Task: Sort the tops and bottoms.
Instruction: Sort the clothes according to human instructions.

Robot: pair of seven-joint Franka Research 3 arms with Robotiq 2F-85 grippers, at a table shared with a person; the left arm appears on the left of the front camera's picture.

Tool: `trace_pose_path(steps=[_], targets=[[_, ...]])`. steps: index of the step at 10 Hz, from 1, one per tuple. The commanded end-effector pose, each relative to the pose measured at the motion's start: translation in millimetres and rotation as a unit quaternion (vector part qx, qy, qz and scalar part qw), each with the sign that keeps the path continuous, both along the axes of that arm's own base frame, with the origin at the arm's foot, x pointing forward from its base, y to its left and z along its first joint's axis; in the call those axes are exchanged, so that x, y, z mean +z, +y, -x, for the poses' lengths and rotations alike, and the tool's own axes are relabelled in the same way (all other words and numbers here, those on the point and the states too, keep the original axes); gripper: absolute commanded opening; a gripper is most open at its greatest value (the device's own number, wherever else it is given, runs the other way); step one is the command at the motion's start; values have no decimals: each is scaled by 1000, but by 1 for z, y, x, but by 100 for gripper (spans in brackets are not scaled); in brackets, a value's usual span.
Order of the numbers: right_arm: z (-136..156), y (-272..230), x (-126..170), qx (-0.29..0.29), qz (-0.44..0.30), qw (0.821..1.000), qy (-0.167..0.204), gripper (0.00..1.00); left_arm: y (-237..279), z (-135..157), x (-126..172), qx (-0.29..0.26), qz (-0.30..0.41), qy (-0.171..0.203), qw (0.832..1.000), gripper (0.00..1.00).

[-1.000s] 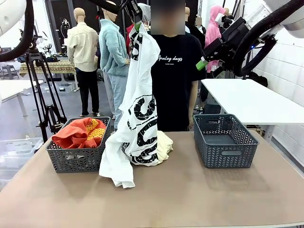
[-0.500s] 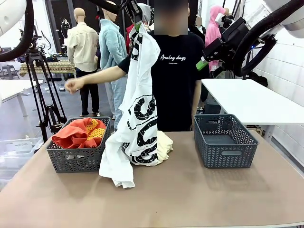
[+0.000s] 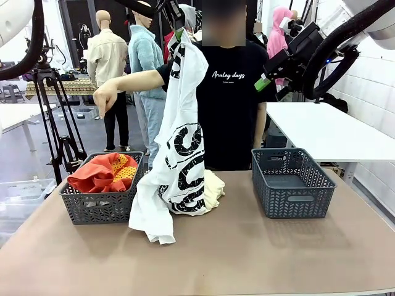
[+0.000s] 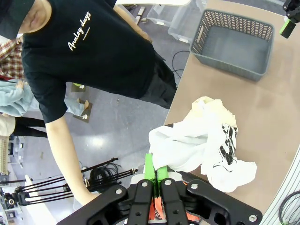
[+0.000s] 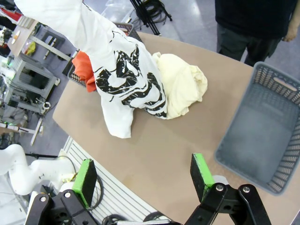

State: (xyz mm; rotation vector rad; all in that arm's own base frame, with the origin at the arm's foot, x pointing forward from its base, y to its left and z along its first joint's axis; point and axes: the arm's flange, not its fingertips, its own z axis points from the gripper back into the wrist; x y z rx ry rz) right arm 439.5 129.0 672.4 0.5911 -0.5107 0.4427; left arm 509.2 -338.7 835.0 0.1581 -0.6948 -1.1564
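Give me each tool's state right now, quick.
Left tool: closed on the soft white T-shirt with black lettering, lifted above the table.
Right tool: open, holding nothing.

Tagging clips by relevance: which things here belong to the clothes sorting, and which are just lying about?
Job: white T-shirt, hanging from the shut left gripper; red-orange T-shirt in the left basket; cream garment on the table; right basket; open right gripper.
Lying about: tripod; white side table.
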Motion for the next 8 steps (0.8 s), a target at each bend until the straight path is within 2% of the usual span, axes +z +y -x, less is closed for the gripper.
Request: trace_pose_path(steps=[1,8], targets=[[1,0,0,-5,5,1000,4,100,1,1,2,0,1,-2,1000,0],[1,0,0,-5,5,1000,4,100,1,1,2,0,1,-2,1000,0]])
